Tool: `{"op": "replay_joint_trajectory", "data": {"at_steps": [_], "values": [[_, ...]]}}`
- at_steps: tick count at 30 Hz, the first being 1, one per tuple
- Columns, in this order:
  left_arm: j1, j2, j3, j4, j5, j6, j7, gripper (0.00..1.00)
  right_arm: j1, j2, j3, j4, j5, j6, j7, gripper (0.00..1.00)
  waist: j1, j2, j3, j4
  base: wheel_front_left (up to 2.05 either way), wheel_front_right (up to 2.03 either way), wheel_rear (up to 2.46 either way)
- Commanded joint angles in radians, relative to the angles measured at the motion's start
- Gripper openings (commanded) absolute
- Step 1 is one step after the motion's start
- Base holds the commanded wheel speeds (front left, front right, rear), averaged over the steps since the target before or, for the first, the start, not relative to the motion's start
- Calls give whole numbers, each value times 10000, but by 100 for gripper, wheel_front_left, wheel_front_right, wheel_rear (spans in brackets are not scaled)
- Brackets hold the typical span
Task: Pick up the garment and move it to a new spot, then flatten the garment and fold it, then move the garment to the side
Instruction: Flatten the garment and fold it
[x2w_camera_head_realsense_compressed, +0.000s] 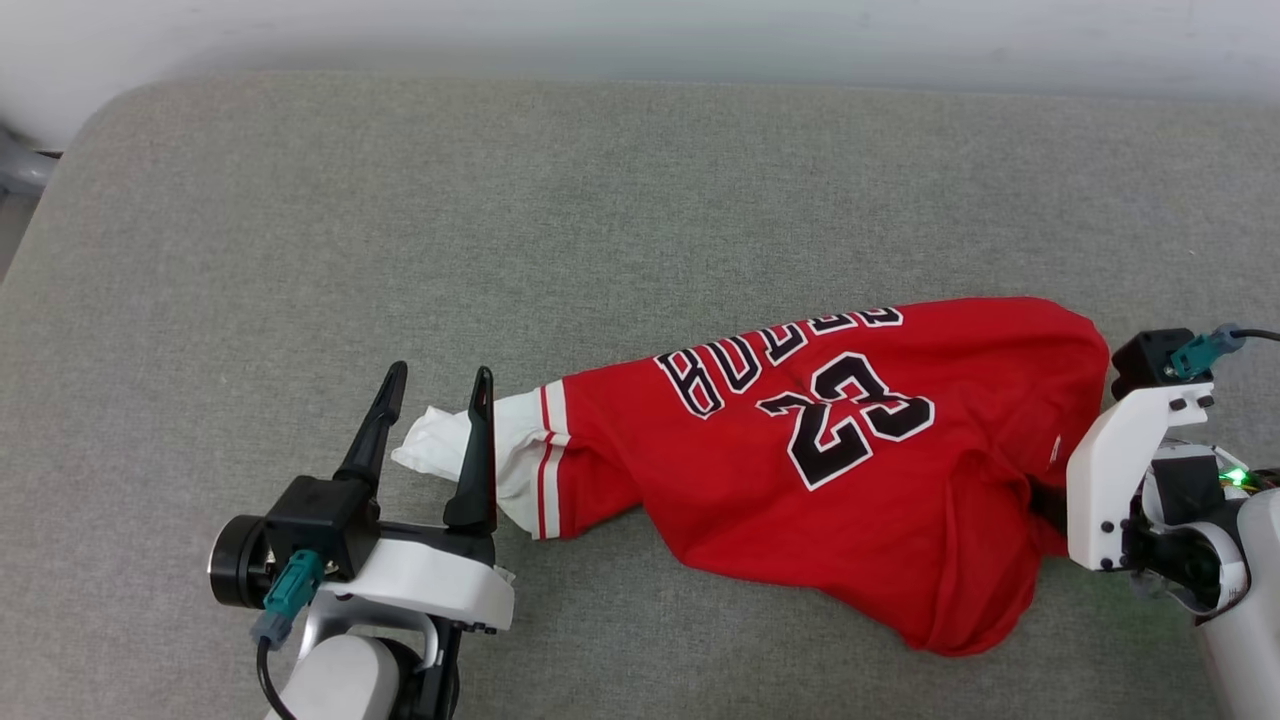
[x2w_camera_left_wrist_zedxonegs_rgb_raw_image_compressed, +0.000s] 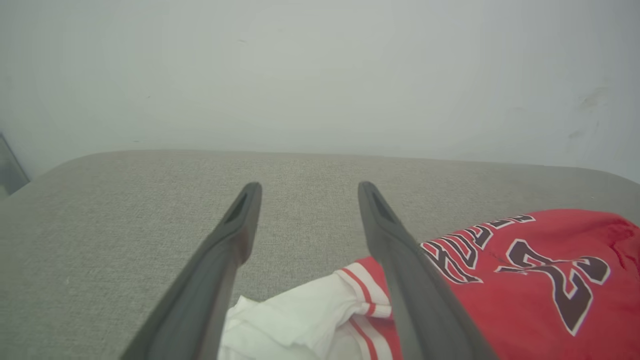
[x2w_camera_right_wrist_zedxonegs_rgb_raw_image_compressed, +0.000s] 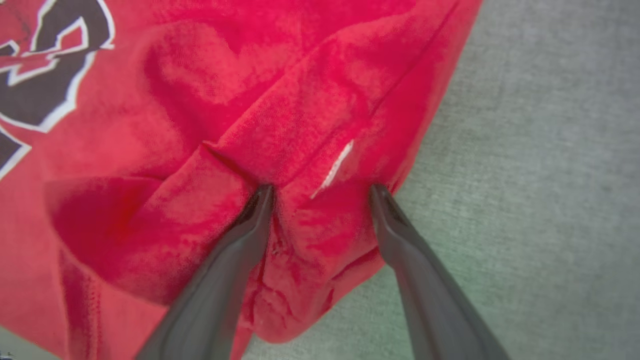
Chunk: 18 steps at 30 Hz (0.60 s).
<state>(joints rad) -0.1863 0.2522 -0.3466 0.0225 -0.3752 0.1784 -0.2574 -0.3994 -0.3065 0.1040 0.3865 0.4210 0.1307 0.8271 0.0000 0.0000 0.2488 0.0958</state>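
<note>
**Head view.** One garment (x2w_camera_head_realsense_compressed: 820, 470), a red shirt with the number 23, lies crumpled on one grey cushion (x2w_camera_head_realsense_compressed: 640, 220), right of centre and toward the near edge. The print faces up and reads upright from here. One white sleeve (x2w_camera_head_realsense_compressed: 440, 450) with two red cuff stripes trails off to the left. Two grippers are in view. The left gripper (x2w_camera_head_realsense_compressed: 441, 372) stands at the lower left with its two fingers wide apart. The sleeve's end lies between them, and the pictures do not show whether it touches them. The right gripper (x2w_camera_head_realsense_compressed: 1048, 505) is at the garment's right edge. Its fingers are hidden by red cloth, so their spread cannot be told from here. A pale wall (x2w_camera_head_realsense_compressed: 640, 30) runs behind the cushion.

**Left wrist view.** The left gripper's (x2w_camera_left_wrist_zedxonegs_rgb_raw_image_compressed: 310, 187) two fingers are spread wide and hold nothing. The crumpled sleeve (x2w_camera_left_wrist_zedxonegs_rgb_raw_image_compressed: 300, 315) lies low between them. The finger on the right of this view crosses in front of the striped cuff. The red body (x2w_camera_left_wrist_zedxonegs_rgb_raw_image_compressed: 525, 300) lies to the right of that finger.

**Right wrist view.** The right gripper's (x2w_camera_right_wrist_zedxonegs_rgb_raw_image_compressed: 321, 190) two fingers are spread wide, their tips set against the garment (x2w_camera_right_wrist_zedxonegs_rgb_raw_image_compressed: 200, 100) near its edge. One raised fold of red cloth sits between them, not pinched. One small white label (x2w_camera_right_wrist_zedxonegs_rgb_raw_image_compressed: 334, 167) shows on that fold. Bare cushion (x2w_camera_right_wrist_zedxonegs_rgb_raw_image_compressed: 540, 150) lies to the right.
</note>
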Motion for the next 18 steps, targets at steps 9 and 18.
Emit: {"op": "replay_joint_trajectory", "data": {"at_steps": [9,18], "values": [[152,-54,200,152,90,8,-79,100,-511,44,239,-351,17,-1,-1443,0,0,0,-331,-165,0,0,0],[533,55,234,143,24,63,-63,100,23,184,1440,-2921,-414,-1,-2684,0,0,0,-1051,-493,0,0,0]]}}
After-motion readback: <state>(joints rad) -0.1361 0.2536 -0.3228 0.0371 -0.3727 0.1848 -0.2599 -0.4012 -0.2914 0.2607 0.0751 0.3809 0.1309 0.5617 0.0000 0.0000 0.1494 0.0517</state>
